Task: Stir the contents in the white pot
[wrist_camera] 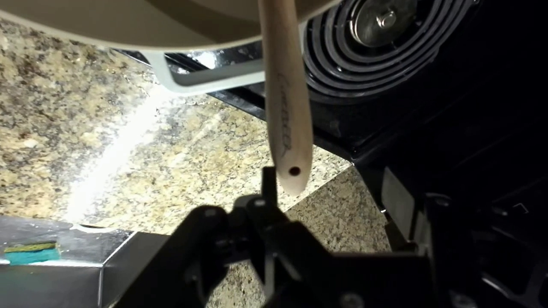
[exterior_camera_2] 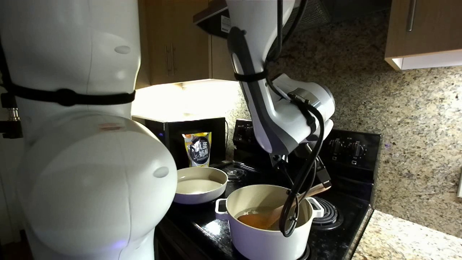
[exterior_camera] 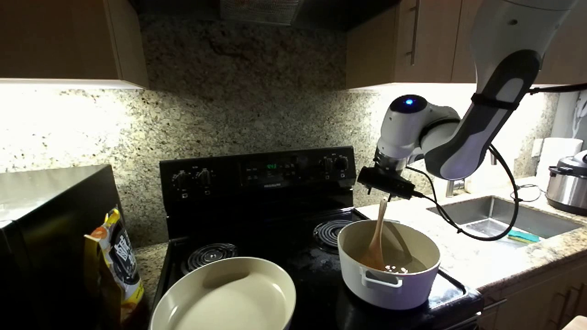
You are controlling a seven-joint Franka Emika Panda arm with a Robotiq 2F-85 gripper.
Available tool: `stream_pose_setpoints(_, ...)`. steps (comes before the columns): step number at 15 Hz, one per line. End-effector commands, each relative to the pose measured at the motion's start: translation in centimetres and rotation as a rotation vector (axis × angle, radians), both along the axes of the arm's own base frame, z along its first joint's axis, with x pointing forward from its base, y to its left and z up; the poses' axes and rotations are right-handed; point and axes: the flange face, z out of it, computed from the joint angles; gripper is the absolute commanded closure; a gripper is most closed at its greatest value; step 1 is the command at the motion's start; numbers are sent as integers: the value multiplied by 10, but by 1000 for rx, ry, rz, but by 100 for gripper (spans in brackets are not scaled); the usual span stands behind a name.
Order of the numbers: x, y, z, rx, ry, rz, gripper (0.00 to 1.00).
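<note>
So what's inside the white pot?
A spoon, some pale bits and what looks like liquid. In both exterior views, the near wall of the pot hides part of the bottom, so anything there can't be seen.

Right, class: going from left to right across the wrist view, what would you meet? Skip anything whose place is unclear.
Teal-and-yellow sponge → white pot's side handle → wooden spoon → coil burner.

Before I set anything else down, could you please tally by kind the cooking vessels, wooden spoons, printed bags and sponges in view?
Cooking vessels: 3 (white pot, shallow dish, steel cooker)
Wooden spoon: 1
Printed bag: 1
Sponge: 1
Total: 6
</note>
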Motion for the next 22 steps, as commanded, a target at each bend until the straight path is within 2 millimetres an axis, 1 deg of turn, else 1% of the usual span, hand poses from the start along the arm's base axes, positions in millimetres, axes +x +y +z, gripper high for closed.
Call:
stream_pose_setpoints(1,-2,4,-1,24,-28,-4,3)
stream_pose_setpoints(3,-4,5,-5,35,-25,-7,0)
stream_pose_setpoints(6,-5,8,-11,55,-10,3,0)
stream_pose_setpoints(9,-10,12,-33,87,49,35,0)
stream_pose_setpoints(10,-25,-16,-18,88,37,31,0)
stream_pose_setpoints(11,-29,-15,-25,105,54,32,0)
stream_pose_setpoints(13,-39,-22,-29,123,75,43,0)
stream_pose_setpoints(15,-47,-25,-28,137,76,66,0)
stream_pose_setpoints(16,-30,-24,-30,122,76,38,0)
stream_pose_setpoints(19,-38,-24,-33,127,91,49,0)
stream_pose_setpoints(22,-38,-24,-33,128,91,49,0)
